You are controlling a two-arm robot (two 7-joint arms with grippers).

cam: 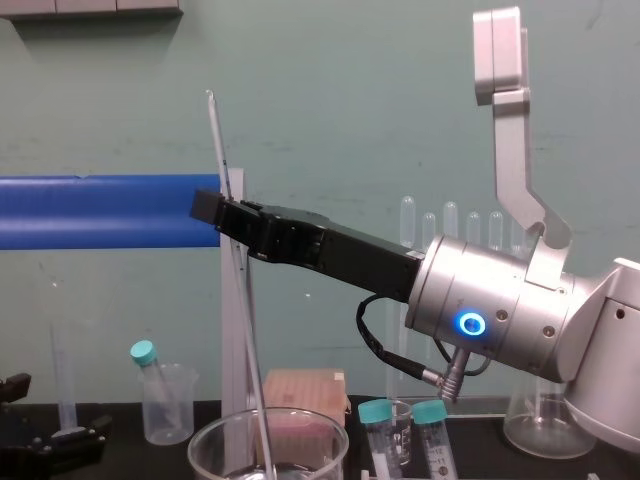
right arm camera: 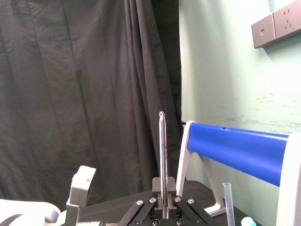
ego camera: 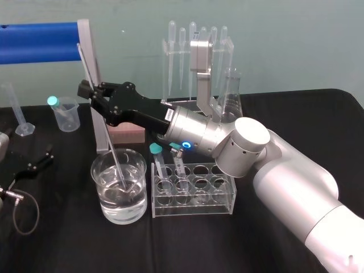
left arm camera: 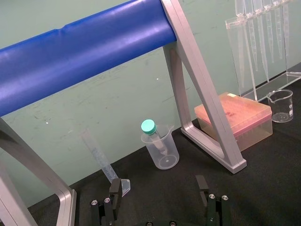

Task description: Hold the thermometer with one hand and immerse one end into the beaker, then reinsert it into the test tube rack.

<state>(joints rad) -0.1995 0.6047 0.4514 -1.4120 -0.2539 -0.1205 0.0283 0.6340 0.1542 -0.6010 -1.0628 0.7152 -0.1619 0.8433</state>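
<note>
Thermometer (ego camera: pixel 112 149) tilted, right gripper (ego camera: pixel 90 94) holding, tip in beaker (ego camera: pixel 138 193)

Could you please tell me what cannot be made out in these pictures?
The right hand holds the thermometer in the beaker; the left hand rests open at the table's left.
- The thermometer's scale reading: too fine in every view.
- Whether its tip touches the beaker's floor: glare in the head view; cut off by the chest view's lower edge.
- The rack's rear right corner: the right arm covers it in the head view.
</note>
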